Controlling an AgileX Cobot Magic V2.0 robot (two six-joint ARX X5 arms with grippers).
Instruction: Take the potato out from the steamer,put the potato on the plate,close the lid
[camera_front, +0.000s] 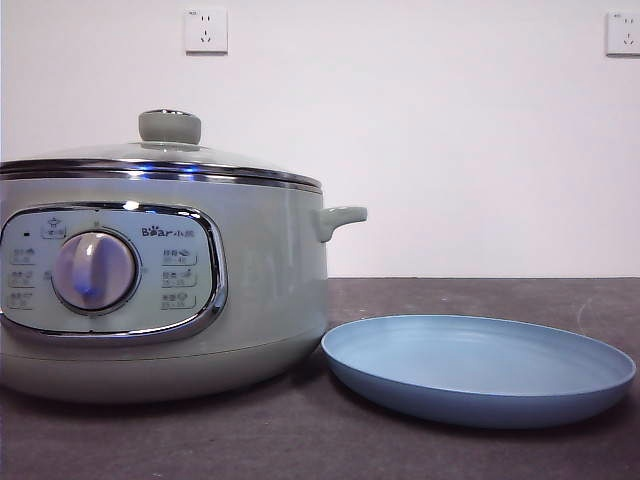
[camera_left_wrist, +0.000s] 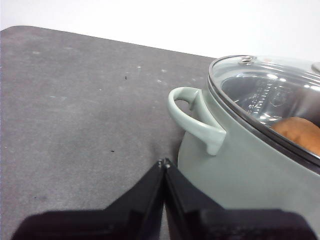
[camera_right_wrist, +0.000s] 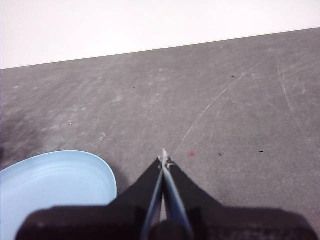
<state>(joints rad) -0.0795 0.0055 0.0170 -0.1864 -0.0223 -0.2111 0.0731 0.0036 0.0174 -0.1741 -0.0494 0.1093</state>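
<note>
The sage-green steamer (camera_front: 150, 290) stands at the left of the front view with its glass lid (camera_front: 160, 158) resting on it, green knob on top. Through the lid (camera_left_wrist: 270, 95) in the left wrist view, part of the orange-brown potato (camera_left_wrist: 300, 132) shows inside the steamer (camera_left_wrist: 240, 165). The light-blue plate (camera_front: 478, 368) lies empty on the table to the steamer's right. My left gripper (camera_left_wrist: 164, 162) is shut and empty, hanging beside the steamer's side handle (camera_left_wrist: 192, 117). Beside the plate's edge (camera_right_wrist: 55, 185), my right gripper (camera_right_wrist: 164, 155) is shut and empty above the table.
The dark grey tabletop (camera_front: 480, 300) runs back to a white wall with two sockets (camera_front: 205, 30). The steamer's other side handle (camera_front: 340, 218) juts toward the plate. Neither arm shows in the front view.
</note>
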